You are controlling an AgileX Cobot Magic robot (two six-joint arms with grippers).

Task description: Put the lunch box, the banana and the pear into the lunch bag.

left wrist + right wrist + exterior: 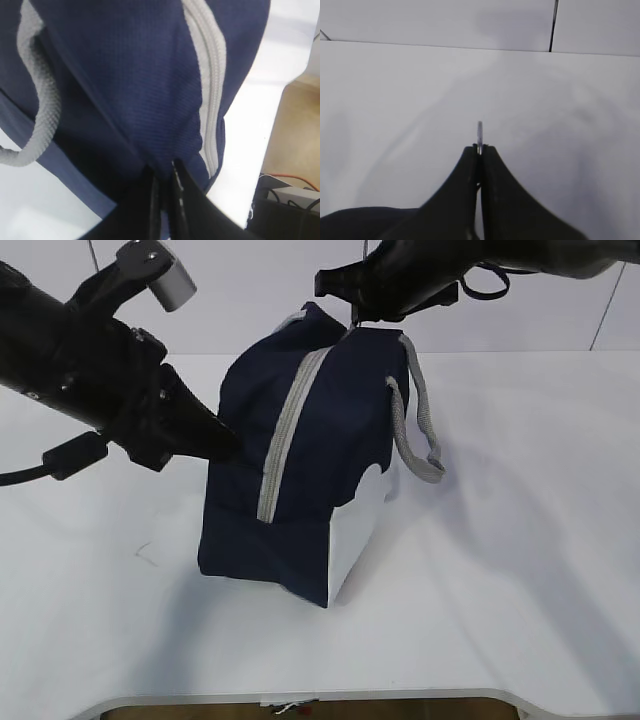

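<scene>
Now, left gripper (165, 172) clenched against the navy fabric high on the side of the lunch bag (300, 460), fingers pressed together. Right gripper (479, 148) also clenched, gripping a thin metal tab, seemingly the zipper pull (479, 131), at the top far end of the bag, where the exterior view places the fingertips against the end of the grey zipper (285, 435). Bag standing on the white tabletop (500, 580), between both arms, zipper line running closed from the top ridge down the near face toward the front edge. Grey rope handle (420, 425) hanging loose off the bag's right side, drooping over the white lower side panel (355, 535); second rope handle (42, 110) looped down beside the left gripper in the left wrist view. Lunch box, banana and pear not visible in any view. Tabletop's front edge just below the bag.
</scene>
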